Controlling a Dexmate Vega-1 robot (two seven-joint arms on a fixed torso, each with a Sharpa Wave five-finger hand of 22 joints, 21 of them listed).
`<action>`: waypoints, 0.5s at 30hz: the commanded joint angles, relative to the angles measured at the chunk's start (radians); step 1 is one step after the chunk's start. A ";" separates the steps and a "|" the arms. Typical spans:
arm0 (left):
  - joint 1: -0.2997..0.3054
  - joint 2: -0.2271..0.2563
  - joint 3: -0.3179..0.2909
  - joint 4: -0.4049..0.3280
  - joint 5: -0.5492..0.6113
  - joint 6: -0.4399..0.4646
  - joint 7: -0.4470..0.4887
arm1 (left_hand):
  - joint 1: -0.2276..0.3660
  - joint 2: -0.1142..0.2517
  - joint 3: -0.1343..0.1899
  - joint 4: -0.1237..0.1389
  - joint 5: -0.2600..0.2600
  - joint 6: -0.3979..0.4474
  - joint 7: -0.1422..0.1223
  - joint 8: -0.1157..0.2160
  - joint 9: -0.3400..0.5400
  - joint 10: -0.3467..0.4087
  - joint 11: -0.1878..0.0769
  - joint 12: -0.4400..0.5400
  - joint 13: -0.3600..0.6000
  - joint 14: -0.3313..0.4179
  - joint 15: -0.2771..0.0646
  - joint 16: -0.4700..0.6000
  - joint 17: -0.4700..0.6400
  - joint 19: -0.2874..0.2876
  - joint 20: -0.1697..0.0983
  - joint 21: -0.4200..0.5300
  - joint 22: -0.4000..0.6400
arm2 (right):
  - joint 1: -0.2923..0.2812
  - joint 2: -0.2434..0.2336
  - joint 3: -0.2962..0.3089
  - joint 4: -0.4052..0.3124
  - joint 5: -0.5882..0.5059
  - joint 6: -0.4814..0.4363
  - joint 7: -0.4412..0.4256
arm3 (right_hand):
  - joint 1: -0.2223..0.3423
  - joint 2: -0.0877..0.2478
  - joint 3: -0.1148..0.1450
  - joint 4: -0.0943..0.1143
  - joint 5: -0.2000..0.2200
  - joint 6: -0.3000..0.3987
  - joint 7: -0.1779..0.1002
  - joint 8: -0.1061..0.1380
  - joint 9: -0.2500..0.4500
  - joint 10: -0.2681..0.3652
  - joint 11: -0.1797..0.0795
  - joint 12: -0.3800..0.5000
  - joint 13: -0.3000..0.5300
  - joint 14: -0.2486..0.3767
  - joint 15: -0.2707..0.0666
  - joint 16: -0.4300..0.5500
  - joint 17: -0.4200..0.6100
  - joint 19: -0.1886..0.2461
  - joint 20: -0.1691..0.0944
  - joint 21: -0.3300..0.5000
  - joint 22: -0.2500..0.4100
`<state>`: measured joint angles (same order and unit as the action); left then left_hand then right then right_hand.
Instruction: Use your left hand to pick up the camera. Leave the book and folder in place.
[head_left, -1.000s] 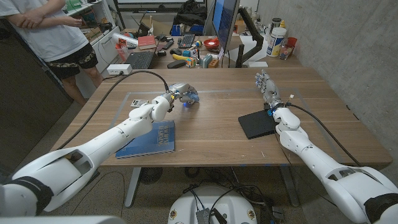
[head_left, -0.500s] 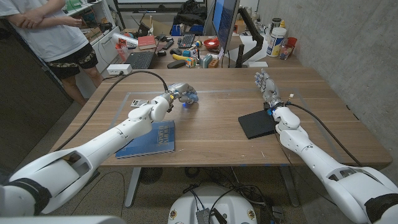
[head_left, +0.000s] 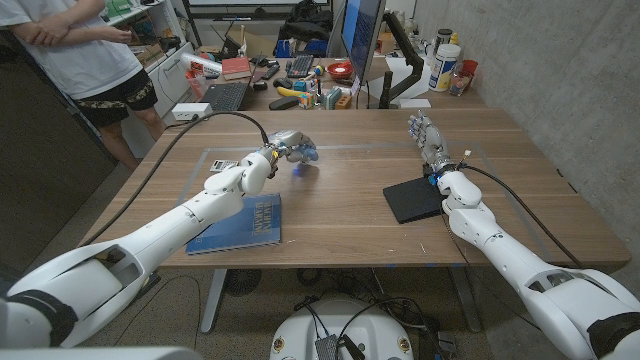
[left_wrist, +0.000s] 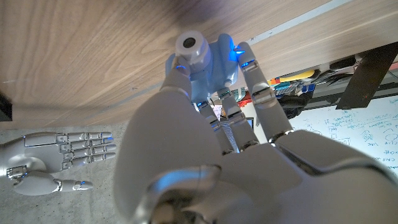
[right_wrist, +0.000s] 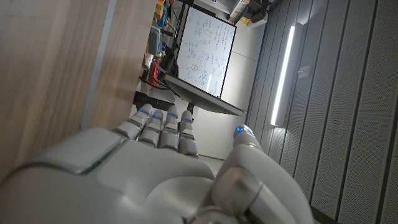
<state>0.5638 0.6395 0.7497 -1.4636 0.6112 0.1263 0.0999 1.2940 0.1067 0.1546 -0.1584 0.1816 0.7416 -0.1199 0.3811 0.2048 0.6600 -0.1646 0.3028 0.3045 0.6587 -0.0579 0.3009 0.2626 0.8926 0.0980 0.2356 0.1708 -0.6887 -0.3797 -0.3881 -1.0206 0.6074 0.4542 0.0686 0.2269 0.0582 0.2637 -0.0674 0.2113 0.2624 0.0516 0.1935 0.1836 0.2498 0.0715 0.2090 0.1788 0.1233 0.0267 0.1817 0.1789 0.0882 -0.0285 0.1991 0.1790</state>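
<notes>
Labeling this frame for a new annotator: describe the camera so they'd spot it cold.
On the wooden table, go to the robot's left half, past the far end of the blue book. There the left hand grips the camera: a small pale blue body with a round lens, the only non-flat item, unlike the book and black folder.

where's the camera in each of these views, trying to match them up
Head view: the camera sits left of the table's middle, in the left hand fingers, beyond the blue book.
Left wrist view: the camera is top centre, lens facing the viewer, fingers around it.
Right wrist view: not in it.
Shared landmark: the right hand, standing open, seen also in the left wrist view.
</notes>
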 joint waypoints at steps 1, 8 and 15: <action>0.009 0.010 -0.012 -0.047 0.019 0.023 -0.012 | 0.025 0.034 0.033 0.027 0.004 0.057 0.005 0.011 0.004 0.010 -0.002 -0.004 0.004 0.011 -0.079 0.001 0.007 -0.003 0.001 -0.003 0.002 | -0.008 -0.007 0.004 -0.017 0.003 0.003 -0.002 | -0.007 0.000 -0.005 0.001 0.005 0.006 -0.006 -0.001 0.003 0.001 -0.001 0.001 0.006 0.006 0.000 0.005 0.003 -0.001 0.004 0.001 0.005; 0.014 0.019 -0.022 -0.083 0.033 0.038 -0.027 | 0.025 0.033 0.036 0.028 0.005 0.058 0.007 0.010 0.004 0.012 -0.002 -0.005 0.007 0.014 -0.080 0.000 0.008 -0.001 -0.001 -0.006 0.002 | -0.011 -0.010 0.005 -0.023 0.008 -0.003 0.002 | -0.007 0.001 -0.005 0.001 0.005 0.006 -0.007 -0.001 0.003 0.003 0.000 0.002 0.006 0.006 0.000 0.005 0.003 -0.001 0.004 0.001 0.005; 0.018 0.025 -0.034 -0.114 0.043 0.056 -0.043 | 0.026 0.033 0.040 0.029 0.005 0.061 0.006 0.010 0.004 0.018 -0.002 -0.005 0.009 0.016 -0.081 -0.002 0.010 0.000 -0.002 -0.008 0.002 | -0.011 -0.011 0.005 -0.021 0.011 -0.005 0.008 | -0.007 0.001 -0.006 0.001 0.005 0.006 -0.006 -0.001 0.003 0.004 0.000 0.002 0.006 0.007 0.000 0.005 0.003 -0.001 0.004 0.001 0.005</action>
<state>0.5741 0.6534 0.7333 -1.5254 0.6367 0.1578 0.0775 1.2923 0.1083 0.1546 -0.1583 0.1780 0.7417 -0.1199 0.3811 0.2047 0.6693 -0.1662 0.2993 0.3092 0.6602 -0.0591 0.2934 0.2679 0.8926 0.0981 0.2290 0.1707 -0.6972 -0.3875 -0.3845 -1.0377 0.6118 0.4542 0.0685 0.2269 0.0581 0.2637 -0.0674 0.2113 0.2624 0.0517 0.1935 0.1836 0.2498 0.0716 0.2090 0.1788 0.1233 0.0267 0.1817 0.1789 0.0882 -0.0285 0.1991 0.1790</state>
